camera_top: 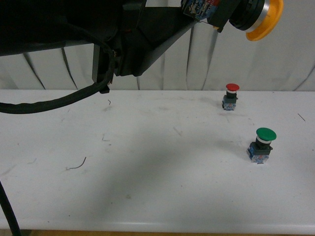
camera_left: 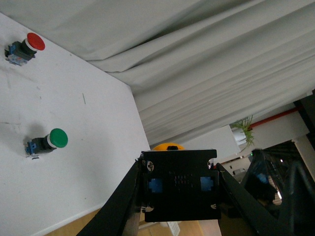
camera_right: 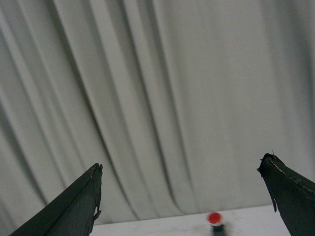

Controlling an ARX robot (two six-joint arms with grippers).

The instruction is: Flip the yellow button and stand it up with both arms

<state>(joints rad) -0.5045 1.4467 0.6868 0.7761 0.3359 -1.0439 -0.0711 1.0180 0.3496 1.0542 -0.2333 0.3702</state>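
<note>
At the top right of the front view, the left gripper (camera_top: 199,14) clamps the yellow button (camera_top: 266,19) by its base, well above the table (camera_top: 147,172), with the cap pointing right. The red-capped switch (camera_top: 231,96) and the green-capped switch (camera_top: 262,145) stand upright on the table. In the left wrist view, both fingers (camera_left: 125,196) press the sides of the button's base. In the right wrist view, the right gripper (camera_right: 182,196) is wide apart and holds nothing, facing the curtain (camera_right: 157,88).
</note>
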